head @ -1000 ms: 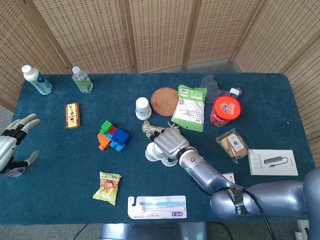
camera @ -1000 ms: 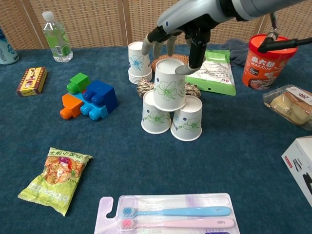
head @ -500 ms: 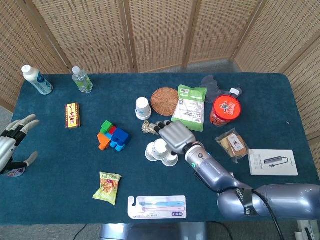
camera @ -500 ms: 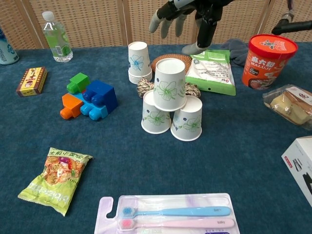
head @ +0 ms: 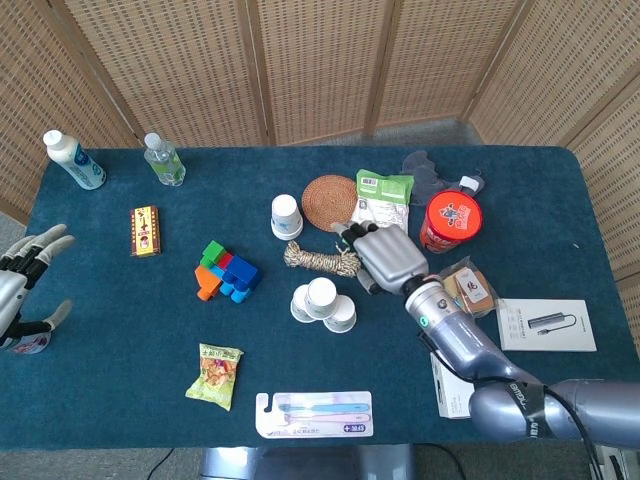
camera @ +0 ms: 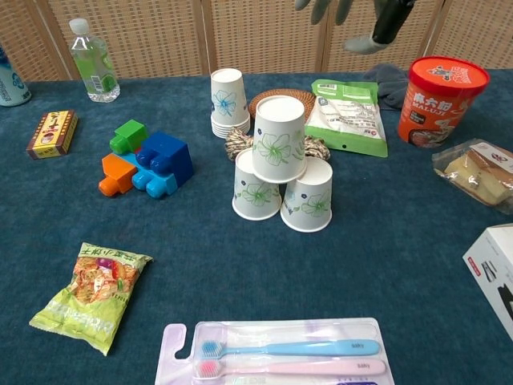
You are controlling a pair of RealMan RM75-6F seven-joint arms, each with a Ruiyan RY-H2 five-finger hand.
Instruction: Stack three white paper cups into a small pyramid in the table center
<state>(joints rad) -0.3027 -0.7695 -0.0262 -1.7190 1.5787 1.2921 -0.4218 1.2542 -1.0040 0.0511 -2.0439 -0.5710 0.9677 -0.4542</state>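
A: White paper, green flower print: three inverted paper cups point(camera: 279, 172) form the small pyramid near the middle of the blue cloth-covered table point(camera: 417, 265). Two bases stand side by side, touching. The top cup point(camera: 279, 149) sits upside down across both.

B: Anything inside them?

A: Cannot tell; all mouths face down. From the head view the pyramid point(head: 323, 303) shows only round cup bottoms.

B: Right hand?

A: The right hand point(head: 387, 257) is to the right of the pyramid and a little farther back, clear of it, over the table in front of the green snack pouch point(head: 381, 198). Fingers spread, nothing in them. In the chest view only its fingertips point(camera: 322, 10) show at the top edge, above the pouch point(camera: 348, 115).

B: Left hand?

A: The left hand point(head: 22, 285) is at the far left edge, fingers apart, holding nothing.

B: Other containers?

A: A spare stack of white paper cups point(camera: 228, 102) with a blue flower print, inverted, stands beyond the pyramid to the left, beside the round woven coaster point(head: 330, 201). A red instant noodle tub point(camera: 440, 90) is sealed with its lid on, far right. A clear water bottle with green label point(camera: 93, 64) and a white bottle with blue label point(head: 73, 160) stand capped at the far left. A bundle of coiled twine point(head: 319, 259) lies just behind the pyramid.
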